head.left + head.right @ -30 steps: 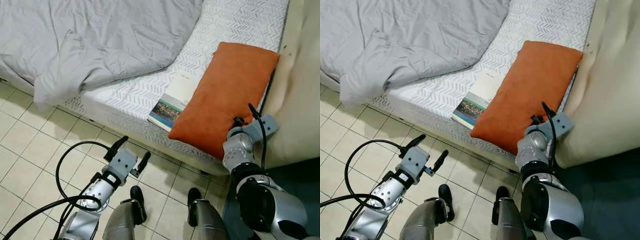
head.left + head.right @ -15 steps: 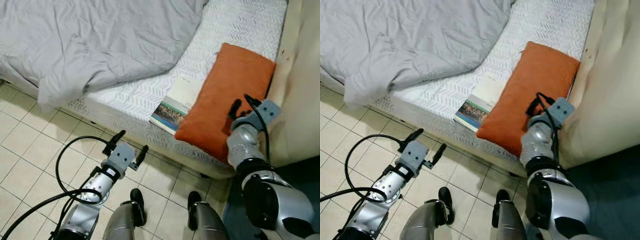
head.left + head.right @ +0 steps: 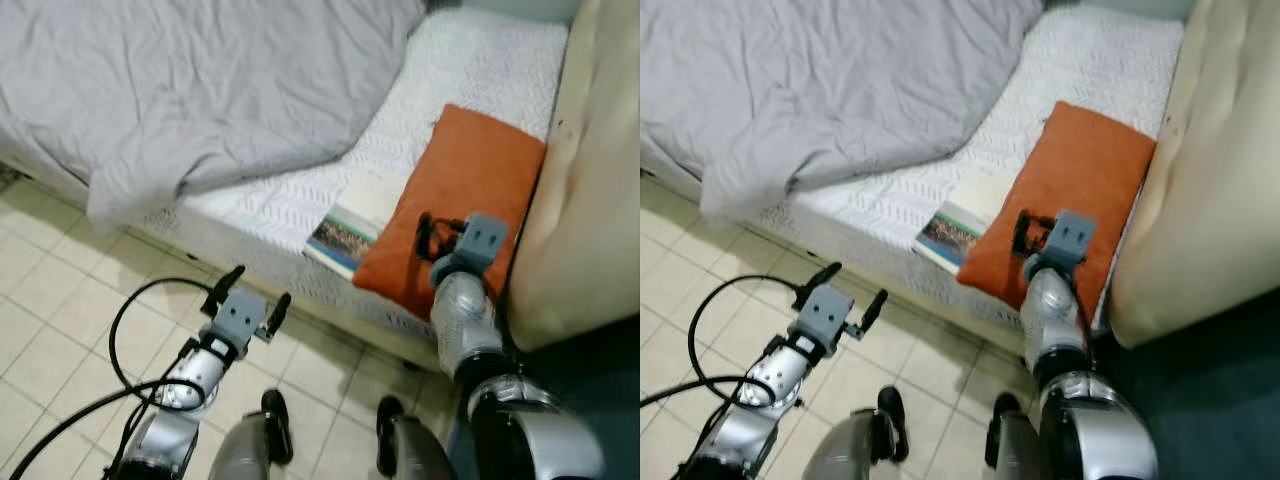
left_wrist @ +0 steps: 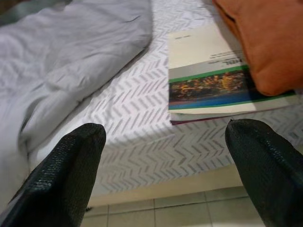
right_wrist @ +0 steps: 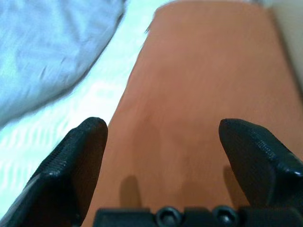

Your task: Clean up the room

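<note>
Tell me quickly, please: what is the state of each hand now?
Left hand: open, holding nothing, high over the floor tiles beside the bed.
Right hand: open, holding nothing, above the orange pillow.

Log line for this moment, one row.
right gripper: open, over orange pillow | left gripper: open, above floor, facing bed edge | book: partly under pillow

Orange pillow (image 3: 455,205); grey blanket (image 3: 190,85); white chevron-patterned sheet (image 3: 455,70)
</note>
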`<state>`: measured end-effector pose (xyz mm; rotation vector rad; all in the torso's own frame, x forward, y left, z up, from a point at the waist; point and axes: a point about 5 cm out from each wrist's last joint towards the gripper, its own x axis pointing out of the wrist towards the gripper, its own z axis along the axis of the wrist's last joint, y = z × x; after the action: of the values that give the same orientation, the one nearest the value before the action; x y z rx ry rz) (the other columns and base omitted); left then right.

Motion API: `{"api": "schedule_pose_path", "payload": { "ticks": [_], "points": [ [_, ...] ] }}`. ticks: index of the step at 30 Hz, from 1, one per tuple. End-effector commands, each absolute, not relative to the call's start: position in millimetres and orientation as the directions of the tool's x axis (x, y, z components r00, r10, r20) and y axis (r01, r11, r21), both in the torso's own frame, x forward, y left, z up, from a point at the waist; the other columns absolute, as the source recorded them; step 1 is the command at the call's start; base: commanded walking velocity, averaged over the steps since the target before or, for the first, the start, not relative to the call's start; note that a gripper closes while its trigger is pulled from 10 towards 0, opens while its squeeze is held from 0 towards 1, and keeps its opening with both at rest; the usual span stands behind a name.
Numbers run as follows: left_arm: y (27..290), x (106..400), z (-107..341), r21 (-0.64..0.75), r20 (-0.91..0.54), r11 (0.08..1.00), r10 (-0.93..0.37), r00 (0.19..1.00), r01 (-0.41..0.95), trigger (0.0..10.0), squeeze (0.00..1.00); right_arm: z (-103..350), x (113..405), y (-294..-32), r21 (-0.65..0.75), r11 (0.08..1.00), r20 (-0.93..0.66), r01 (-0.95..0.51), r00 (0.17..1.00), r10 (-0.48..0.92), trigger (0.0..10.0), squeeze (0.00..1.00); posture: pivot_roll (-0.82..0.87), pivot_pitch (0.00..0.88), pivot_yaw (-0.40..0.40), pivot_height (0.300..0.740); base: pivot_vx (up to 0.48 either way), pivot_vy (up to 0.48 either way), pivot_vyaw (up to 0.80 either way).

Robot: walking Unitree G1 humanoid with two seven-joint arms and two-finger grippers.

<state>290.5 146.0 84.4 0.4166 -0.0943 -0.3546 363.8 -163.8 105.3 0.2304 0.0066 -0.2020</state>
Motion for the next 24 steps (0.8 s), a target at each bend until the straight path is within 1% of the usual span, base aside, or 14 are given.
{"api": "schedule_pose_path", "payload": {
  "ticks": [1,2,3,5,6,7,8,9,11,15,16,18,19,24],
  "points": [
    [154,286,74,0.376,-0.026,0.874,-0.322,0.946,0.308,10.0,0.00,101,359,-165,0.214,0.959,-0.023,0.188,0.982,-0.187,10.0,0.00,-0.09,0.212,0.017,0.740,0.000,0.000,0.00],
    [154,286,74,0.376,-0.026,0.874,-0.322,0.946,0.308,10.0,0.00,101,359,-165,0.214,0.959,-0.023,0.188,0.982,-0.187,10.0,0.00,-0.09,0.212,0.017,0.740,0.000,0.000,0.00],
    [154,289,75,0.355,-0.033,0.883,-0.317,0.948,0.308,10.0,0.00,95,351,-167,0.205,0.963,-0.017,0.176,0.984,-0.177,10.0,0.00,-0.09,0.174,0.013,0.740,0.000,0.000,0.00],
    [159,293,78,0.321,-0.030,0.903,-0.290,0.956,0.284,10.0,0.00,91,327,-172,0.139,0.983,0.048,0.118,0.991,-0.125,10.0,0.00,-0.11,0.089,0.021,0.740,0.000,0.000,0.00],
    [161,295,79,0.314,-0.030,0.908,-0.281,0.959,0.276,10.0,0.00,91,319,-173,0.119,0.988,0.068,0.096,0.992,-0.104,10.0,0.00,-0.11,0.089,0.021,0.740,0.000,0.000,0.00],
    [164,293,81,0.279,-0.027,0.923,-0.269,0.963,0.266,10.0,0.00,91,294,-182,0.062,0.994,0.106,0.087,0.990,-0.093,10.0,0.00,-0.13,0.047,0.037,0.740,0.000,0.000,0.00],
    [164,293,81,0.279,-0.027,0.923,-0.269,0.963,0.266,10.0,0.00,91,294,-182,0.062,0.994,0.106,0.087,0.990,-0.093,10.0,0.00,-0.13,0.047,0.037,0.740,0.000,0.000,0.00],
    [161,290,81,0.249,-0.031,0.930,-0.270,0.962,0.269,10.0,0.00,88,275,-191,0.026,0.995,0.115,0.101,0.988,-0.103,10.0,0.00,-0.13,0.013,0.052,0.740,0.000,0.000,0.00],
    [154,286,83,0.179,-0.031,0.946,-0.270,0.962,0.271,10.0,0.00,81,260,-206,-0.002,0.989,0.101,0.147,0.984,-0.146,10.0,0.00,-0.14,0.000,0.060,0.740,0.000,0.000,0.00],
    [148,283,78,0.027,-0.042,0.964,-0.265,0.963,0.266,10.0,0.00,72,248,-223,-0.002,0.977,0.074,0.215,0.974,-0.214,10.0,0.00,-0.15,0.000,0.076,0.740,0.000,0.000,0.00],
    [146,282,76,0.001,-0.049,0.962,-0.272,0.961,0.273,10.0,0.00,72,246,-225,-0.004,0.975,0.067,0.221,0.973,-0.221,10.0,0.00,-0.15,0.000,0.080,0.740,0.000,0.480,0.00],
    [143,283,70,-0.017,-0.065,0.956,-0.292,0.954,0.292,10.0,0.00,74,245,-226,-0.001,0.975,0.063,0.220,0.974,-0.220,10.0,0.00,-0.16,0.000,0.078,0.740,0.000,0.480,0.00],
    [139,286,65,-0.030,-0.079,0.949,-0.315,0.946,0.314,10.0,0.00,74,248,-224,-0.031,0.979,0.051,0.199,0.979,-0.198,10.0,0.00,-0.17,0.000,0.080,0.740,0.000,0.480,0.00],
    [134,292,63,-0.037,-0.100,0.936,-0.353,0.930,0.351,10.0,0.00,75,252,-217,-0.048,0.986,0.028,0.158,0.987,-0.157,10.0,0.00,-0.18,0.000,0.078,0.740,0.000,0.480,-0.80]
  ]
}}
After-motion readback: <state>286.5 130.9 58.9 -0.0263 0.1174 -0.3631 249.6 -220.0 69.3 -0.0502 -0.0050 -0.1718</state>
